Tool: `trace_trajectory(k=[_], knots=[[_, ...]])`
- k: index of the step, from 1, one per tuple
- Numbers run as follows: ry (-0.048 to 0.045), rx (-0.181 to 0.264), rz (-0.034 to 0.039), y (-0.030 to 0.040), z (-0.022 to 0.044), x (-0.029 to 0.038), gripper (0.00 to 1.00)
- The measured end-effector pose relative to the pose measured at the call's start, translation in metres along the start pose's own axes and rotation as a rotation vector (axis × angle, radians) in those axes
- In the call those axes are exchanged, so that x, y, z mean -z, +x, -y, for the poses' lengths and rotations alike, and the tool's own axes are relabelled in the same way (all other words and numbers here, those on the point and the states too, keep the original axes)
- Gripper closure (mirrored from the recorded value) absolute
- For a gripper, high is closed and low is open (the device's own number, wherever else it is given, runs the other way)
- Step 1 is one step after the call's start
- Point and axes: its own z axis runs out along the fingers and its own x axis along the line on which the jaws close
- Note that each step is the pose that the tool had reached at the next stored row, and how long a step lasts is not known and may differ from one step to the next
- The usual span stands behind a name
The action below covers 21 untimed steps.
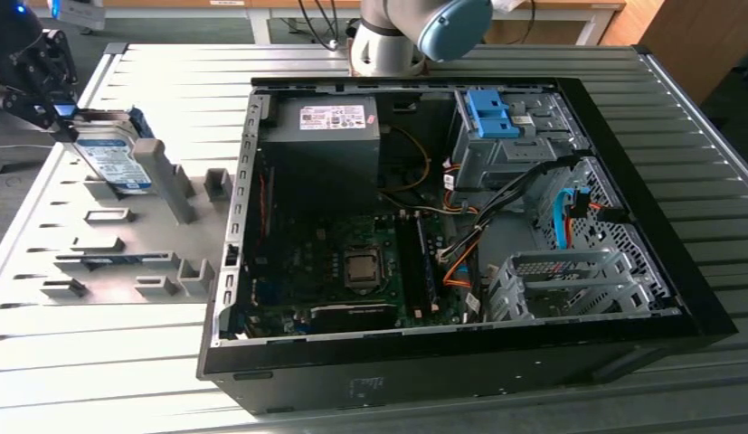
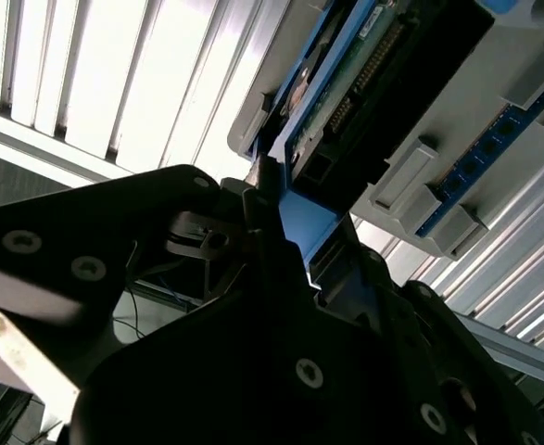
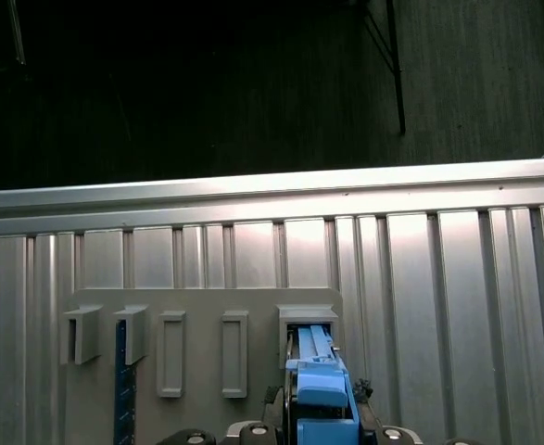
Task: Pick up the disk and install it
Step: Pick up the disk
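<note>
The disk [image 1: 114, 163] is a silver-grey drive with a white-and-blue label and blue rails. It stands tilted in a grey upright holder [image 1: 171, 185] at the exterior view's left. My black gripper [image 1: 62, 113] sits at its upper end, fingers closed on the blue rail. In the second wrist view the disk [image 2: 346, 83] shows its circuit-board side, and the gripper [image 2: 290, 222] pinches the blue end piece. In the first wrist view the disk [image 3: 320, 371] still sits in its slot, with the gripper [image 3: 322, 413] at the blue end.
The holder belongs to a grey fixture plate [image 1: 120, 244] with several other slots and a blue memory stick [image 1: 108, 260]. To the exterior view's right lies an open computer case [image 1: 676, 271] with a grey drive cage [image 1: 567, 285], a blue bracket [image 1: 488, 113] and a power supply [image 1: 331, 136].
</note>
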Motion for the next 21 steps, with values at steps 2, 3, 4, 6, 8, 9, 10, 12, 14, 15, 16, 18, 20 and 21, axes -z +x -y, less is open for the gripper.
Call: trace_trajectory(k=[2, 3, 4, 6, 8, 9, 10, 12, 14, 15, 16, 18, 20, 21], knots=[[0.0001, 0.000, 0.0000, 0.0000, 0.0000, -0.0001, 0.63], [0.0002, 0.000, 0.0000, 0.0000, 0.0000, -0.0002, 0.62], [0.0002, 0.000, 0.0000, 0.0000, 0.0000, -0.0002, 0.62], [0.0001, 0.000, 0.0000, 0.0000, 0.0000, -0.0004, 0.55], [0.0003, 0.000, 0.0002, 0.0000, 0.0001, -0.0011, 0.55], [0.0004, 0.001, 0.0003, 0.0000, 0.0001, -0.0018, 0.55], [0.0001, 0.002, 0.0000, 0.0001, 0.0001, -0.0024, 0.55], [0.0000, 0.002, -0.0004, 0.0001, 0.0001, -0.0036, 0.55], [0.0001, 0.002, -0.0004, 0.0001, 0.0002, -0.0051, 0.55], [-0.0001, 0.002, -0.0005, 0.0001, 0.0002, -0.0055, 0.55], [-0.0002, 0.002, -0.0006, 0.0001, 0.0002, -0.0055, 0.55], [-0.0002, 0.002, -0.0005, 0.0001, 0.0002, -0.0056, 0.57], [0.0000, 0.002, -0.0005, 0.0001, 0.0002, -0.0058, 0.64], [0.0000, 0.002, -0.0005, 0.0001, 0.0002, -0.0058, 0.64]])
